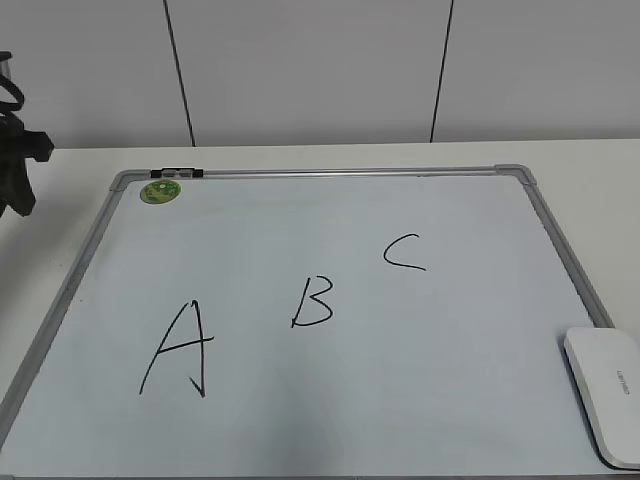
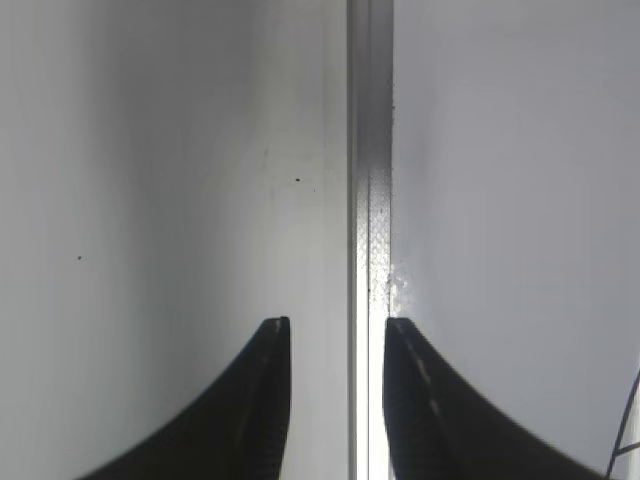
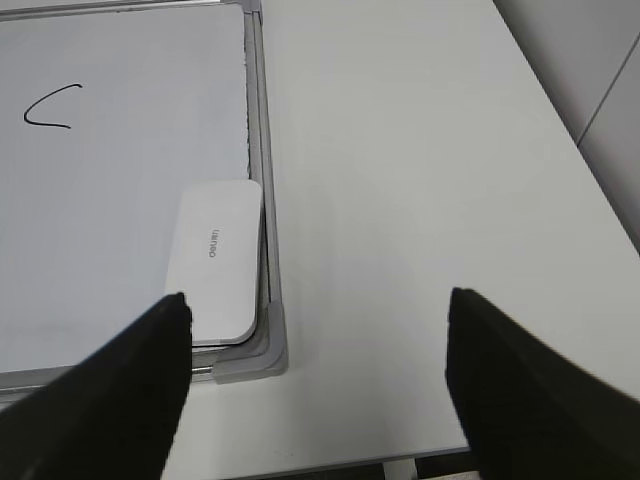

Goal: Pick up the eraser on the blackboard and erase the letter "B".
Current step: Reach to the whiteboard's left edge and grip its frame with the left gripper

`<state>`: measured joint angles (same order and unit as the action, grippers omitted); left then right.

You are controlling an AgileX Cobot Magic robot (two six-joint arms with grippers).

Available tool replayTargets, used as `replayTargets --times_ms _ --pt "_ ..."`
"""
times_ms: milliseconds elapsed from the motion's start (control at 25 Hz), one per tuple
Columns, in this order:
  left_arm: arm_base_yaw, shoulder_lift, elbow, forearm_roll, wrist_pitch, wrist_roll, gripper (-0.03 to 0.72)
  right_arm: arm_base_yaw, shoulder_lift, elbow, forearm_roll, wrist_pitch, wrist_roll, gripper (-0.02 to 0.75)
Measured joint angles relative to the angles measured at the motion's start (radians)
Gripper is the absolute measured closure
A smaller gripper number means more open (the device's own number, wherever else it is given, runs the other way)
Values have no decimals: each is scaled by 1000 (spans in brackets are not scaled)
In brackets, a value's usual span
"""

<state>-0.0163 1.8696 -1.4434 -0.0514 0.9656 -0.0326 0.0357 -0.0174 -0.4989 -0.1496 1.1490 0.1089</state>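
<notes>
The blackboard (image 1: 545, 215) is a pale board with a silver-grey frame, lying flat on the table. On it are a black "A" (image 1: 180, 350), the letter "B" (image 1: 312, 302) in the middle, and a "C" (image 1: 403, 252). The white eraser (image 1: 605, 395) lies on the board's near right corner. The right wrist view shows the eraser (image 3: 215, 260) inside the frame corner (image 3: 262, 150). My right gripper (image 3: 318, 295) is wide open and empty, above the table just right of the eraser. My left gripper (image 2: 337, 325) is open and empty over a silver strip.
A small round green magnet (image 1: 158, 190) sits at the board's far left corner, next to a black clip on the frame. The left arm (image 1: 15, 160) shows as a dark shape at the left edge. The white table's near edge (image 3: 400, 462) lies just under my right gripper.
</notes>
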Motion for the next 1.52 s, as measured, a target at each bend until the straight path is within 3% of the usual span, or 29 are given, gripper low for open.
replayTargets --times_ms 640,1240,1320,1440,1520 --pt "0 220 -15 -51 -14 33 447 0 0 0 0 0 0 150" --pt "0 275 -22 -68 -22 39 451 0 0 0 0 0 0 150" --pt "0 275 -22 -68 -24 39 485 0 0 0 0 0 0 150" --pt "0 275 -22 -76 -24 39 623 0 0 0 0 0 0 150" --pt "0 275 -22 -76 -24 39 665 0 0 0 0 0 0 150"
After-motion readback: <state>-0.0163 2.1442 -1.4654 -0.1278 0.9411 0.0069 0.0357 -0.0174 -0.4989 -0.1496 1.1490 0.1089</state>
